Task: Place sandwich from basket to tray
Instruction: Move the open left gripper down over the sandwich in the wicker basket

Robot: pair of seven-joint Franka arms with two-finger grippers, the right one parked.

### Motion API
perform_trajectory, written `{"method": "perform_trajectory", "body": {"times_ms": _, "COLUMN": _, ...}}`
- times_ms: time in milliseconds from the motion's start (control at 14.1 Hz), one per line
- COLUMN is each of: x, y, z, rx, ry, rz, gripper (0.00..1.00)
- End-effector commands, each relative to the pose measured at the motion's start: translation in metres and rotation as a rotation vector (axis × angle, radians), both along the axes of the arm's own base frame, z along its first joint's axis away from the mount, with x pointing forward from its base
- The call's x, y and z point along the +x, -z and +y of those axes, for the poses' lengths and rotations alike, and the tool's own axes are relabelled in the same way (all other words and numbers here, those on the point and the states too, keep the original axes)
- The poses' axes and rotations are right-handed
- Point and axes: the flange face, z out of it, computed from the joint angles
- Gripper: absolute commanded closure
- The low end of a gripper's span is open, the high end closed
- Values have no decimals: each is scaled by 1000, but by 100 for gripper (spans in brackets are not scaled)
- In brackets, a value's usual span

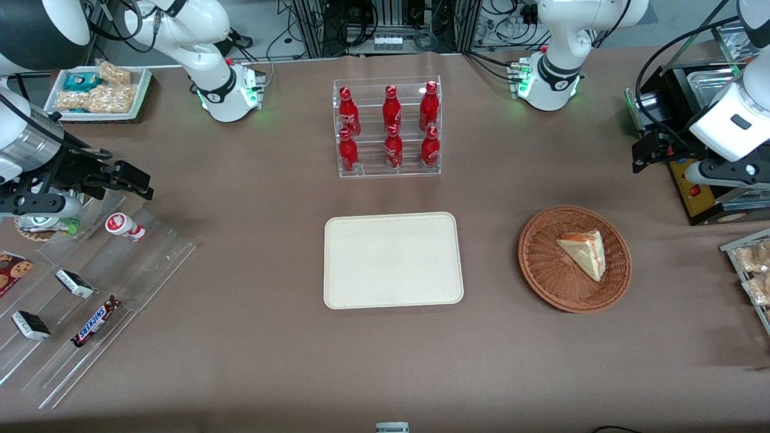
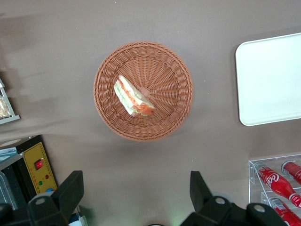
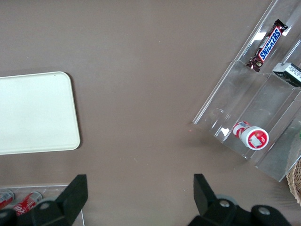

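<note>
Resting in basket (image 1: 574, 258): sandwich (image 1: 583, 252)
Gripper (image 2: 136, 195): raised above surface, fingers spread, holding nothing
Tray (image 1: 393, 260): bare, beside basket
Readable: Snickers bar (image 1: 95, 321); Coca-Cola bottles (image 1: 391, 127)

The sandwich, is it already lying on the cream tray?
No, the sandwich lies in the basket, the tray is bare, and the open pincer is apart from the basket.
</note>
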Motion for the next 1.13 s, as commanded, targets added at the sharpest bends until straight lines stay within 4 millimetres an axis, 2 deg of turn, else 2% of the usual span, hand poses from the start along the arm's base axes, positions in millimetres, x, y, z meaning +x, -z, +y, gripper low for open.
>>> {"method": "perform_trajectory", "body": {"times_ms": 0, "x": 0, "y": -1, "z": -3, "rx": -11, "ry": 12, "rz": 26, "gripper": 0}}
{"method": "perform_trajectory", "body": {"times_ms": 495, "x": -1, "y": 3, "z": -1, "rx": -3, "ry": 10, "rz": 47, "gripper": 0}}
{"method": "perform_trajectory", "body": {"times_ms": 707, "x": 1, "y": 16, "z": 3, "rx": 11, "ry": 0, "rz": 71, "gripper": 0}}
{"method": "perform_trajectory", "body": {"times_ms": 848, "x": 14, "y": 42, "z": 8, "rx": 18, "ry": -9, "rz": 110, "gripper": 0}}
{"method": "perform_trajectory", "body": {"times_ms": 1061, "x": 28, "y": 98, "z": 12, "rx": 21, "ry": -17, "rz": 133, "gripper": 0}}
